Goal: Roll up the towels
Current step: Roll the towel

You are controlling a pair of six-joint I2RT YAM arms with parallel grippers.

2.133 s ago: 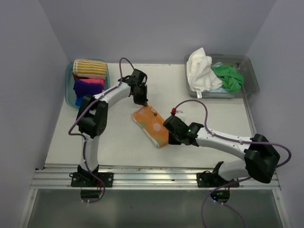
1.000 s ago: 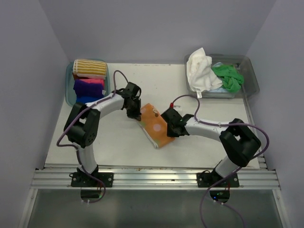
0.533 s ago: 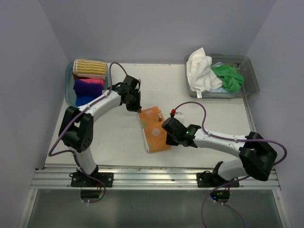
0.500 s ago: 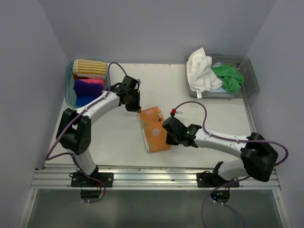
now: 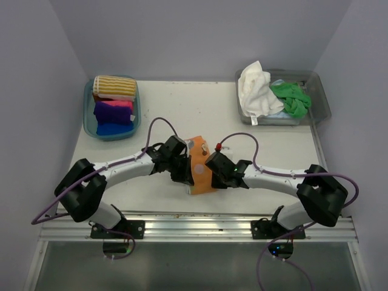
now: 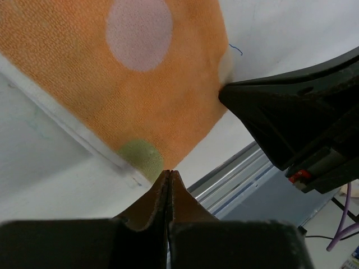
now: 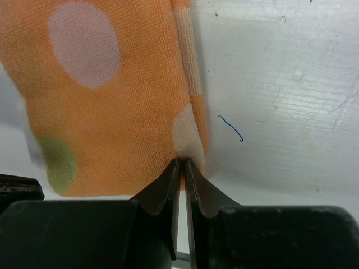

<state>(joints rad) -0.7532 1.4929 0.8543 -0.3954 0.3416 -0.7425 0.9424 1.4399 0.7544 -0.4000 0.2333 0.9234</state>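
Where it lay folded into a narrow strip near the front middle of the table, the orange towel showed pale and green dots on its upper face and ran roughly front to back. In the left wrist view the towel tapered to a corner beside a green dot. The left gripper had its fingertips pressed fully together above that corner. From above, this left gripper hovered low over the strip's left side.

The right gripper met the towel from the opposite side. Seen from its own camera, the right gripper stood almost closed, with only a thin slit between the fingertips. It nipped the folded edge of the towel where a pale dot wrapped over the hem. A short blue mark lay on the bare table just beside that edge.

Well away, at the far left corner, a teal tub held a striped towel, a pink towel, a purple towel and a blue towel, stacked as compact rolls. At the far right corner a clear tub held a crumpled white towel and a bunched green towel. A metal rail ran along the near edge, under the arms' bases.
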